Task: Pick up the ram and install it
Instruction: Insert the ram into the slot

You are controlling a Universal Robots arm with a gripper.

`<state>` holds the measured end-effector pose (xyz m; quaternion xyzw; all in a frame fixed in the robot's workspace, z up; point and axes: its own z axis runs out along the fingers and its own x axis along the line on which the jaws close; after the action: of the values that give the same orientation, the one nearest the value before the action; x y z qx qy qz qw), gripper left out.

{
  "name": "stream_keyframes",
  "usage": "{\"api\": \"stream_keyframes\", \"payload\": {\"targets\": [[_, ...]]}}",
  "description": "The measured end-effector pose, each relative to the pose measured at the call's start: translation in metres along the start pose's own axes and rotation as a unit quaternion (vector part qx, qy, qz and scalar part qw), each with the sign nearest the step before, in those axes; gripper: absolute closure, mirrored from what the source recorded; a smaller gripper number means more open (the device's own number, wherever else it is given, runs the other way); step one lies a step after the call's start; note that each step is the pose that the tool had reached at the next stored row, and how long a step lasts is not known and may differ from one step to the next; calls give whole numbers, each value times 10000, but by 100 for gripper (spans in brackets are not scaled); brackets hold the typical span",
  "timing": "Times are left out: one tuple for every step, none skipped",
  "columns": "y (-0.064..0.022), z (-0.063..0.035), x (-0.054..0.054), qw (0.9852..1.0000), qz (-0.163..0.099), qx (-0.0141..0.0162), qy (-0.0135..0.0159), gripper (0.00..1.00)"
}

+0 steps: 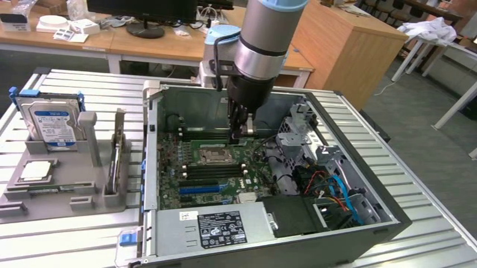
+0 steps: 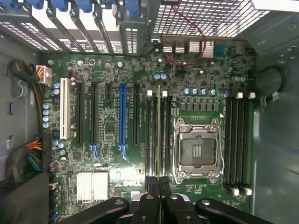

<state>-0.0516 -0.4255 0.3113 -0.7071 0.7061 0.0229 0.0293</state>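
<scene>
Exterior view: hard drive (image 1: 51,120) sits in the tray (image 1: 88,134) at 9 o'clock of the case (image 1: 372,234). Gripper (image 1: 243,137) is inside, at 1 o'clock of the CPU socket (image 1: 211,157) — clamped on the ram (image 2: 159,130), edge-on along the DIMM slots (image 2: 150,135). Pickup done — can't tell if it's seated.

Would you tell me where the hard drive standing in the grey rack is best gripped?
Grip the hard drive by its exposed top edge, pinching across its two flat faces, straight down from above: it stands upright, its lower part sunk in the grey rack.
</scene>
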Motion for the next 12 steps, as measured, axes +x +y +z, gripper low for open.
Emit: {"api": "stream_keyframes", "payload": {"targets": [[0,17,1,10000,0,0,6,89],[0,36,3,10000,0,0,13,89],[1,55,4,10000,0,0,20,89],[1,73,5,10000,0,0,28,89],[1,92,7,10000,0,0,36,89],[1,109,8,10000,0,0,44,89],[1,128,9,10000,0,0,53,89],[2,145,11,10000,0,0,62,89],[2,163,12,10000,-1,0,71,89],[2,180,13,10000,-1,0,82,89],[2,198,15,10000,0,0,96,89],[2,216,16,9999,-1,0,102,89]]}}
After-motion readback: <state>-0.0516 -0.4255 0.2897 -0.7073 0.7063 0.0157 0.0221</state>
